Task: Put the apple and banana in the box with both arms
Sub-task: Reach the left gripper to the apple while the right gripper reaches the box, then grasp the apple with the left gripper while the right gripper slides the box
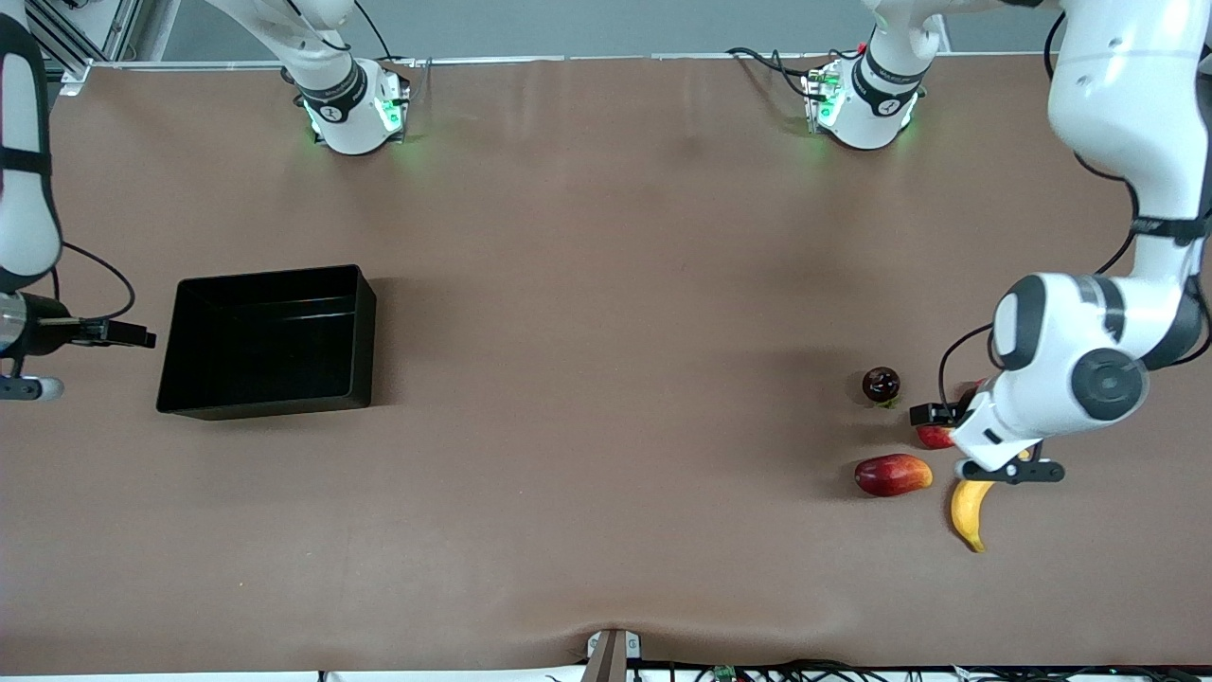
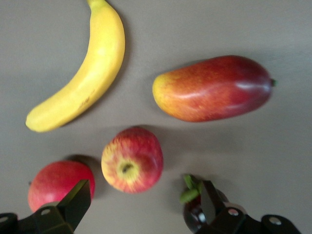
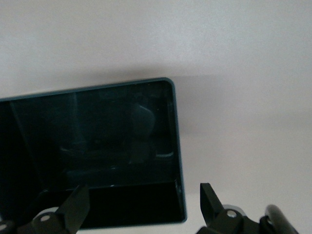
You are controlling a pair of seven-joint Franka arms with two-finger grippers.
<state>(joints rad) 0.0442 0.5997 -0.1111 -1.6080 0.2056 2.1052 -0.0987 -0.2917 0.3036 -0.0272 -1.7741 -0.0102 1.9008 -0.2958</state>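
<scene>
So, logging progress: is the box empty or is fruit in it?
Empty: the box shows only bare black floor; apple and banana lie on the table.

Brown table [image 1: 606, 284] carries box [image 1: 268, 341], banana [image 1: 969, 512], apple [image 2: 132, 159], other fruit.

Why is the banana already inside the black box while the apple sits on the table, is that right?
Not quite. The banana is on the table too, beside the apple, as the front view shows. The box holds nothing.
</scene>
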